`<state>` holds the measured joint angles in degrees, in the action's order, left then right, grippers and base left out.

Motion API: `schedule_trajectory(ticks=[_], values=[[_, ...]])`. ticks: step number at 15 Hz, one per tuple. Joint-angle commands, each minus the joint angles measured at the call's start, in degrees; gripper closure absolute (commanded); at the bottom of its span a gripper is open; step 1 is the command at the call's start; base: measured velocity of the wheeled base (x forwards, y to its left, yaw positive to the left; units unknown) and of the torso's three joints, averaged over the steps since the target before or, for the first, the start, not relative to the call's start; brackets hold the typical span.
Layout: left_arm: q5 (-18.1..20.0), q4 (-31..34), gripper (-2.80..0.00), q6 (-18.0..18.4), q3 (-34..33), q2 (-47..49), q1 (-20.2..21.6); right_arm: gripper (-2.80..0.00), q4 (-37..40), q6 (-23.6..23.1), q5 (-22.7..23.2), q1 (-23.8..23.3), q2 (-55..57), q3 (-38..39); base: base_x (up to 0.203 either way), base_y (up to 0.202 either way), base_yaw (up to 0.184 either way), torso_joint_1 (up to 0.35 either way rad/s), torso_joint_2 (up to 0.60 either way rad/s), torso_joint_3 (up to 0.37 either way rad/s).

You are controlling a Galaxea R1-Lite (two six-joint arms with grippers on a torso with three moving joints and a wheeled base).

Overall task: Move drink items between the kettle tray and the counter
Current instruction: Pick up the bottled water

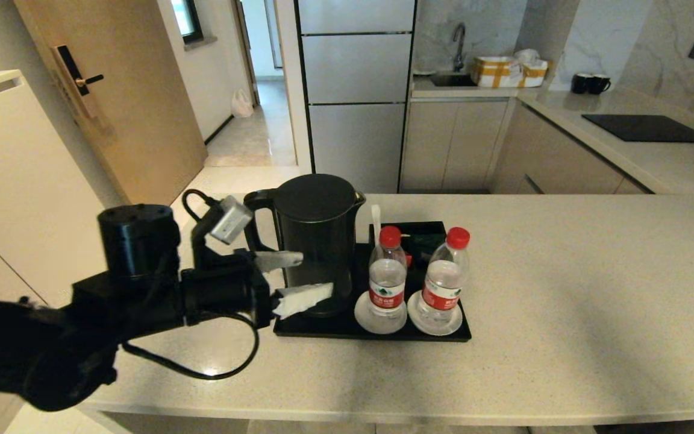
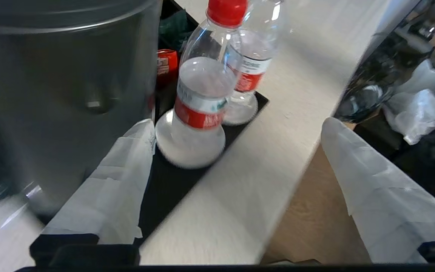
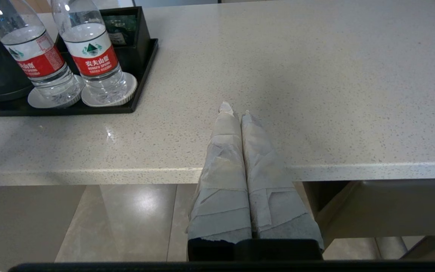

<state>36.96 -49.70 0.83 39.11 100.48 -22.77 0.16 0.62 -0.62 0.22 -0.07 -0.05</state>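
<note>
Head view: left claw (image 1: 296,280) is spread wide at the kettle (image 1: 317,241), its white-wrapped fingers (image 1: 302,298) in front of it. Kettle and two bottles (image 1: 387,274) stand on the tray (image 1: 377,328), which sits on the counter (image 1: 564,313). Right claw (image 3: 236,113), pressed closed, hangs near the counter edge, well apart from the tray.

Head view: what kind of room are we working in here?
Most likely a serviced-apartment or hotel-suite kitchenette: a sink with tap on the back wall, a built-in cooktop, and a hospitality-style kettle tray holding a kettle and two water bottles on the counter.
</note>
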Motion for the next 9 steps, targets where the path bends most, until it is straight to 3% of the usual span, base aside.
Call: schedule_trajectory(ticks=[1,5,9], values=[[-5.36,-0.81,-2.80,0.17,5.12,8.86,-5.98,0.00,0.02,-0.01,0.01,0.04,-0.01,-0.04,0.000,0.000,0.000,0.000,0.00,0.000],[-7.35,-0.79,-2.80,0.24,11.14,14.42,-10.83,0.00,0.02,-0.01,0.01,0.04,-0.01,-0.04,0.000,0.000,0.000,0.000,0.00,0.000],[-7.78,-1.23,-2.80,0.34,12.48,17.48,-12.01,0.00,0.02,-0.01,0.01,0.04,-0.01,-0.04,0.000,0.000,0.000,0.000,0.00,0.000]])
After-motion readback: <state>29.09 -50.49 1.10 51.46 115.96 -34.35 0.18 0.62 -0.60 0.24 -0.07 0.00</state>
